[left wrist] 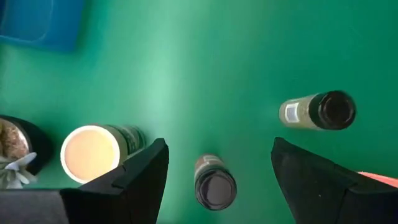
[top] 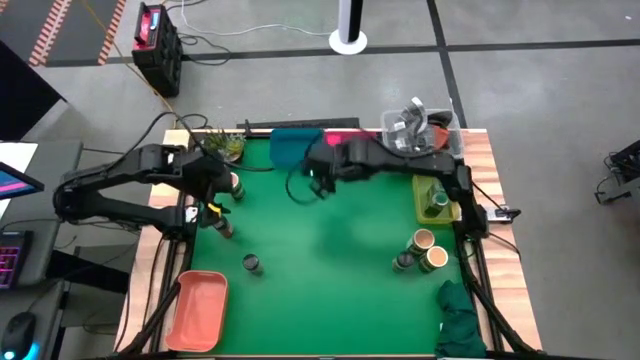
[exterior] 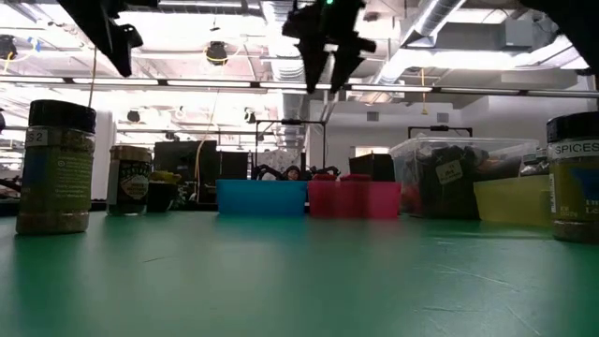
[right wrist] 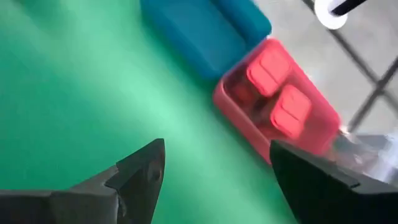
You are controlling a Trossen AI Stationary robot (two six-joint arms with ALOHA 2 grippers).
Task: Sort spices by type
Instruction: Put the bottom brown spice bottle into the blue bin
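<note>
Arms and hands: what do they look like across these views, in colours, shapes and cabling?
Both arms are black, jointed and slim. The left arm shows a small yellow spot near its hand, and black cables loop beside the right arm near its hand. The wrist views show broad, dark, wedge-shaped fingers with matte surfaces.

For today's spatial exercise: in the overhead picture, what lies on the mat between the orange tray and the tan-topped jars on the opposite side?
In the high view, one dark-lidded jar stands near the orange tray; from there to another dark-lidded jar just left of the tan-topped jars the green mat is bare.
</note>
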